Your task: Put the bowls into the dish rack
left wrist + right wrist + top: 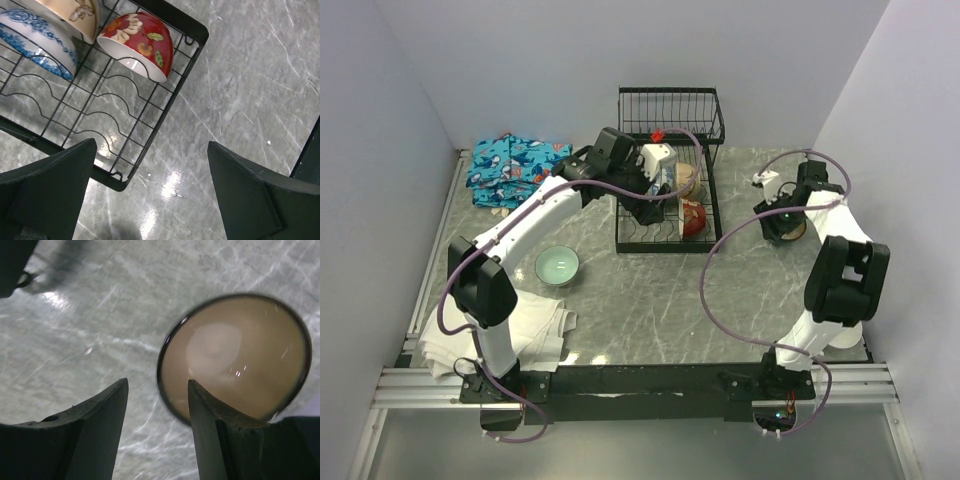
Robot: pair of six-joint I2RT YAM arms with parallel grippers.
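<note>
Bowls lean on edge at the right front corner of the dish rack: a red flowered bowl nearest the corner, a cream bowl behind it, cut off by the top of the left wrist view, and a blue-and-white bowl to its left, running out of the picture. From above, the left arm covers much of the rack's left half, so what lies there cannot be made out.

The left gripper hangs over the rack's front edge with its fingers spread wide and nothing between them.

Well to the right of the rack, the right gripper sits low over a brown bowl standing upright on the table. Its fingers are apart and straddle the bowl's rim; the blurred wrist view does not show whether they touch it. From overhead, that bowl is mostly hidden under the wrist.

A pale green bowl sits on the table left of and in front of the rack. A blue patterned cloth lies left of the rack, and a white cloth farther forward.
</note>
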